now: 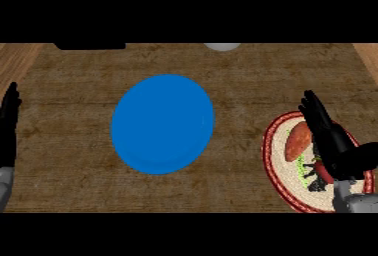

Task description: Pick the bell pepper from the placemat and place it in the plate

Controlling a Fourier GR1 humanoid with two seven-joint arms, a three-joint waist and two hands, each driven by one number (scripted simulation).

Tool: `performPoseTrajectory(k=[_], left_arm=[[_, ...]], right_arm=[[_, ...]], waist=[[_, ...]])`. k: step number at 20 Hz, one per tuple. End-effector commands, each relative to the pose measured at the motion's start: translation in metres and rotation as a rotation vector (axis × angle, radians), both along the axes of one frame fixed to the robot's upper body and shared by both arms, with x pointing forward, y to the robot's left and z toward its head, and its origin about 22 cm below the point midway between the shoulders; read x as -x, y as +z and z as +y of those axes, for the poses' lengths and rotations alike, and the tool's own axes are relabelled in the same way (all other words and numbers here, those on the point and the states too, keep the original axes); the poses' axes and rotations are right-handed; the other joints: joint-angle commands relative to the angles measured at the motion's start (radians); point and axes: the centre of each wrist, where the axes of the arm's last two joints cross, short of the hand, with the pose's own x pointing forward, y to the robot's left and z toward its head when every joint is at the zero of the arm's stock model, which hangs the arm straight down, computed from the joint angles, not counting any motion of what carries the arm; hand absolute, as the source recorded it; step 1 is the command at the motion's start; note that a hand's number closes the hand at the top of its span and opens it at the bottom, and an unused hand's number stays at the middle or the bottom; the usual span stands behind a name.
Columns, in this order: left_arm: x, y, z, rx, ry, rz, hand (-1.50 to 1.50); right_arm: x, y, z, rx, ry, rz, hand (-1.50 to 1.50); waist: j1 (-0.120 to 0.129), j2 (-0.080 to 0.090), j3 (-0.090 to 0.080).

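**Inspector:** Begin at the right hand (336, 150). How do its fingers stand?

**Assistant:** The long fingers (316, 112) are straight and spread a little, pointing away from the robot, and they hold nothing. The thumb side is curled low toward the placemat (284, 192). The hand hangs over that placemat, a round mat with a red patterned rim.

**Inspector:** And the bell pepper?

**Assistant:** The bell pepper (298, 141) lies on the placemat under the hand, a red body partly hidden by the palm. Something green shows at its far end, likely the stem. Whether any finger touches it cannot be told.

**Inspector:** Outward from there?

**Assistant:** The plate (162, 125), blue and bare, lies well to the left of the placemat, near the middle of the brown mat (74, 150) covering the counter. The left hand (9, 120) rests open at the far left edge, fingers up, farther from the placemat than the plate is.

**Inspector:** Judgement on the coming move?

**Assistant:** The right hand is plainly the nearer one. The pepper sits on its palm side, so the grasp probably calls for a short shift downward, closing across the pepper's narrow width. The pick is not yet made.
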Motion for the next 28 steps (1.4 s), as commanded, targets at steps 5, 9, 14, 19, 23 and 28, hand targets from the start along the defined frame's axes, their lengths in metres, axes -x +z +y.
performPoseTrajectory(k=[5,9,14,19,23,28], left_arm=[[-0.026,0.037,-0.068,0.151,-0.339,-0.132,0.0],[-0.022,0.029,-0.074,0.235,-0.386,-0.079,0.0],[-0.026,0.041,-0.088,0.276,-0.458,-0.108,0.0],[-0.021,0.057,-0.08,0.303,-0.48,-0.106,0.0],[-0.027,0.063,-0.073,0.31,-0.462,-0.099,0.0],[-0.021,0.056,-0.069,0.296,-0.453,-0.099,0.0]], right_arm=[[0.01,0.037,0.095,-0.066,0.804,-0.28,1.5],[-0.003,0.067,0.04,0.683,0.674,-0.453,1.5],[0.069,-0.06,0.048,0.17,0.564,-0.42,-1.5],[0.071,-0.069,-0.018,0.045,0.519,-0.567,-1.5],[0.059,-0.023,-0.045,0.143,0.489,-0.652,-1.5],[0.071,0.028,-0.066,0.492,0.467,-0.552,-1.5]], waist=[[0.004,-0.019,-0.032],[-0.045,-0.039,-0.041],[-0.033,-0.001,-0.029],[-0.018,-0.005,-0.032],[-0.02,-0.005,-0.034],[-0.034,-0.008,-0.037]])
